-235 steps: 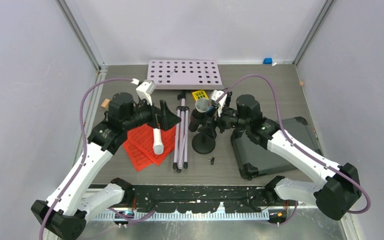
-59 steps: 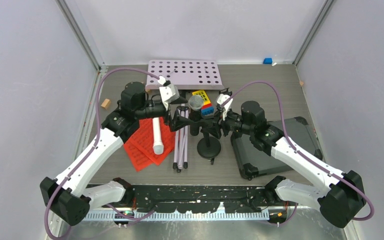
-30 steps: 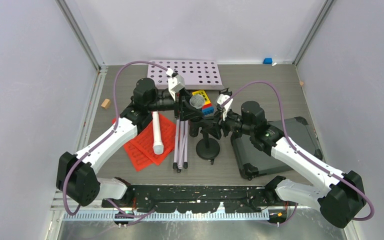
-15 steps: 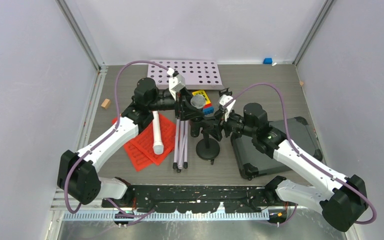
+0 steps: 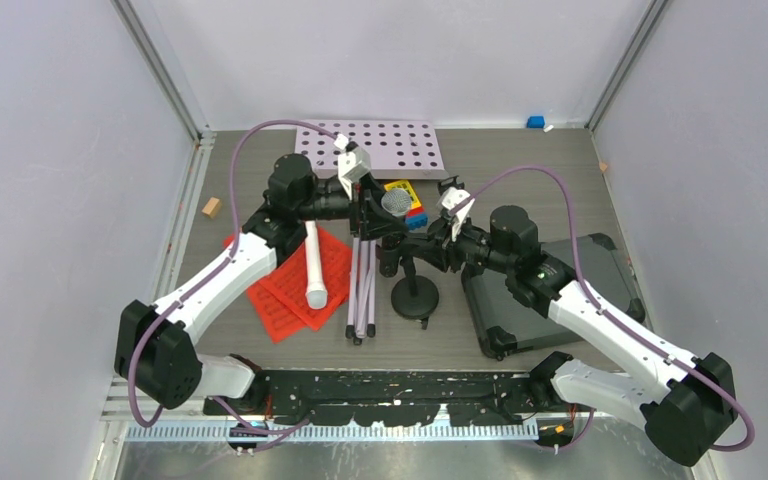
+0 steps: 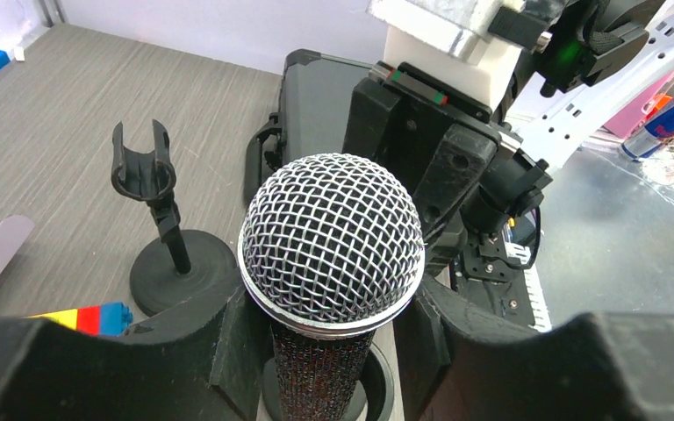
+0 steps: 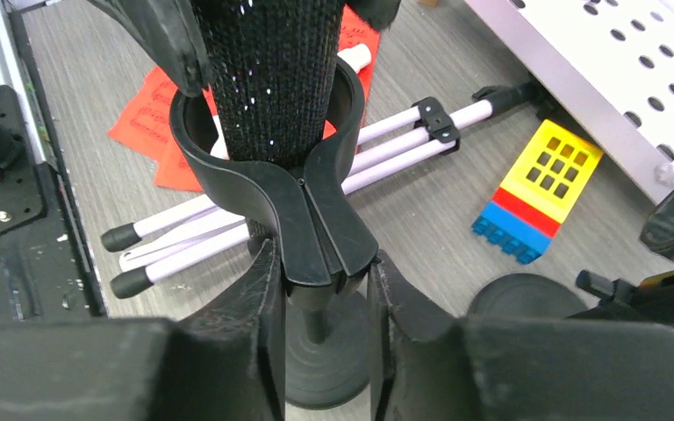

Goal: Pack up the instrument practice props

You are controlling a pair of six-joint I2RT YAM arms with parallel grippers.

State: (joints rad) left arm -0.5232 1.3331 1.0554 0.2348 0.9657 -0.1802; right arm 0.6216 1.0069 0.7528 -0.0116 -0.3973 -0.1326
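The black grey-headed microphone point(image 5: 394, 202) stands upright in the clip of a black round-based mic holder point(image 5: 415, 298). My left gripper point(image 6: 329, 351) is shut on the microphone's body just under the mesh head point(image 6: 332, 246). My right gripper point(image 7: 325, 298) is shut on the neck of that holder below the clip point(image 7: 272, 167). A second, empty mic holder point(image 6: 154, 171) stands just beyond, and its base point(image 7: 527, 303) also shows. The white microphone point(image 5: 313, 265) lies on the red sheet-music pages point(image 5: 285, 295). The lilac music desk point(image 5: 370, 148) lies at the back, with its tripod legs point(image 5: 362, 285) folded flat.
The dark hard case point(image 5: 550, 300) lies shut at the right, under my right arm. A yellow, red and blue toy block point(image 5: 407, 192) sits beside the microphone. A small wooden block point(image 5: 211, 207) lies at the left edge. A blue piece point(image 5: 535, 122) sits in the far right corner.
My right gripper's jaws closed onto the holder's neck, and the right arm barely moved. The left gripper moved over and closed on the microphone, which has stayed roughly in place.
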